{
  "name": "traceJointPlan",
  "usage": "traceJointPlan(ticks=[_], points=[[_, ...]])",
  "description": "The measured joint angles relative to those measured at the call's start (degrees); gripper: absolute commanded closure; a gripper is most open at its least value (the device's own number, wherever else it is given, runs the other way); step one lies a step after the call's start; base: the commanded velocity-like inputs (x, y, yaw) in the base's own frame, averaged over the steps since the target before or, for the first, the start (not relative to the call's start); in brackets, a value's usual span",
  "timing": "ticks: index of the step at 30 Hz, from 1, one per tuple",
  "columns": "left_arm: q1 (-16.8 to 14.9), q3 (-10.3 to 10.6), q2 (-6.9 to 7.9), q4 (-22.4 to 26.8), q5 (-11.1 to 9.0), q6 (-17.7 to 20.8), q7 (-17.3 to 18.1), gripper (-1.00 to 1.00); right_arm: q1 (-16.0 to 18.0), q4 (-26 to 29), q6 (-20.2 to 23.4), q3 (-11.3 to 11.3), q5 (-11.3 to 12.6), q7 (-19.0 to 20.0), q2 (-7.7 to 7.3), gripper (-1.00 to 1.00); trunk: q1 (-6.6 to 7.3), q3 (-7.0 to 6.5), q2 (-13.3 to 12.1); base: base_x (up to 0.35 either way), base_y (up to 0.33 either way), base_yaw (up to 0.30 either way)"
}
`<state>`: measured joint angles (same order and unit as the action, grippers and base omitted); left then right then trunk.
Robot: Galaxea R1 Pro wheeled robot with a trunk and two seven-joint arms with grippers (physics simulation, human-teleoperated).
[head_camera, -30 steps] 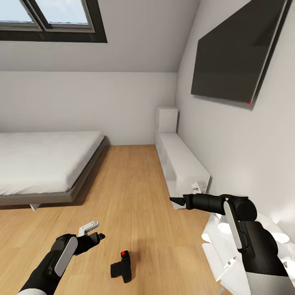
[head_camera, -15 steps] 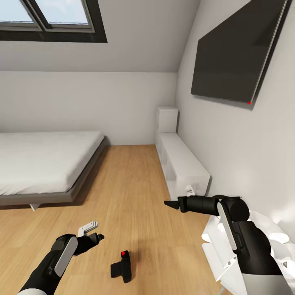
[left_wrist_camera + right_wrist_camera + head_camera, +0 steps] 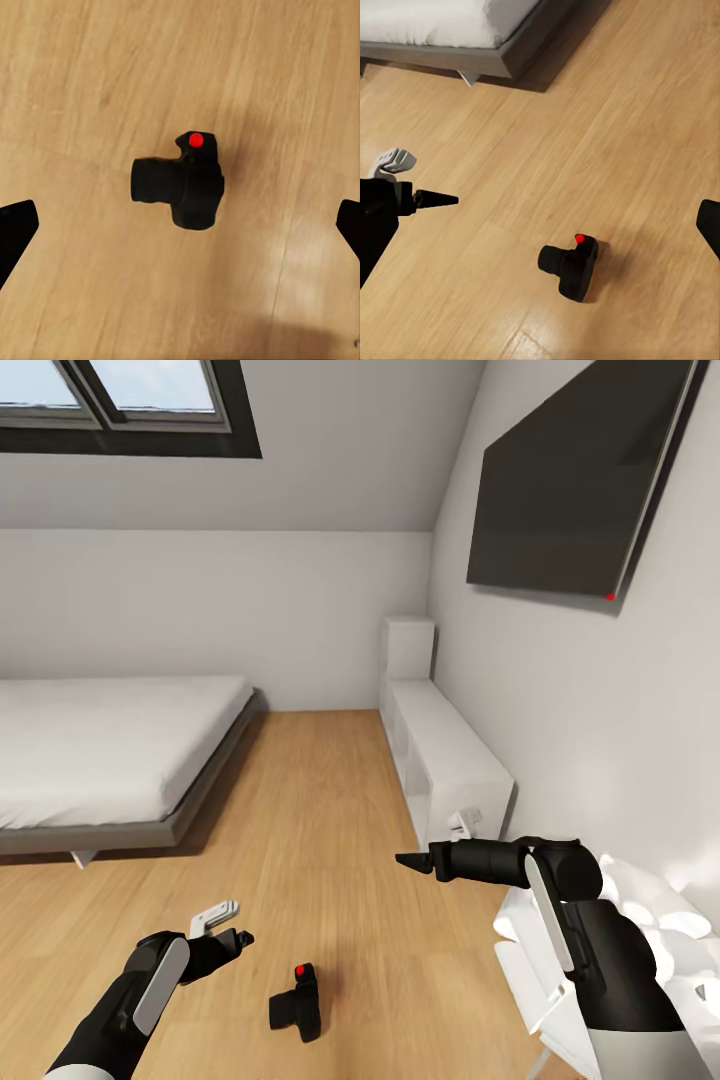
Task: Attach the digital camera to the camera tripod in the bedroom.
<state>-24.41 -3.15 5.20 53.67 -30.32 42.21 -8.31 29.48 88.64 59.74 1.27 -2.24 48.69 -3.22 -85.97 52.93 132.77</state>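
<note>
On the plank floor [image 3: 330, 830] lies the digital camera [image 3: 298, 1006], between the open left pincer [image 3: 240, 937] and the open right pincer [image 3: 405, 861].

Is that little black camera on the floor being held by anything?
No. The digital camera lies free on the wood floor, with bare planks all round it.

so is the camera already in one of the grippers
No, the digital camera lies alone on the wood floor, clear of the left gripper fingertips.
</note>
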Motion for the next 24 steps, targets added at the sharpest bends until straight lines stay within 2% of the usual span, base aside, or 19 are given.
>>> traceJointPlan(ticks=[15, 18, 24], points=[[0.00, 0.17, 0.06, -0.63, 0.16, 0.07, 0.00, -1.00, 0.00, -0.01, 0.03, 0.67, -0.50, -0.72, 0.06, -1.00, -3.30, 2.69, 6.02, 0.000, 0.000, 0.000], [0.00, 0.18, 0.07, -0.71, 0.17, 0.06, 0.00, -1.00, 0.00, -0.01, 0.04, 4.34, -0.68, -1.28, 0.08, -1.00, -3.95, 3.23, 7.22, 0.000, 0.000, 0.000], [0.00, 0.18, 0.07, -0.75, 0.18, 0.03, 0.00, -1.00, 0.00, -0.09, 0.05, 7.20, -0.82, -4.11, 0.11, -1.00, -5.27, 4.31, 9.63, 0.000, 0.000, 0.000]])
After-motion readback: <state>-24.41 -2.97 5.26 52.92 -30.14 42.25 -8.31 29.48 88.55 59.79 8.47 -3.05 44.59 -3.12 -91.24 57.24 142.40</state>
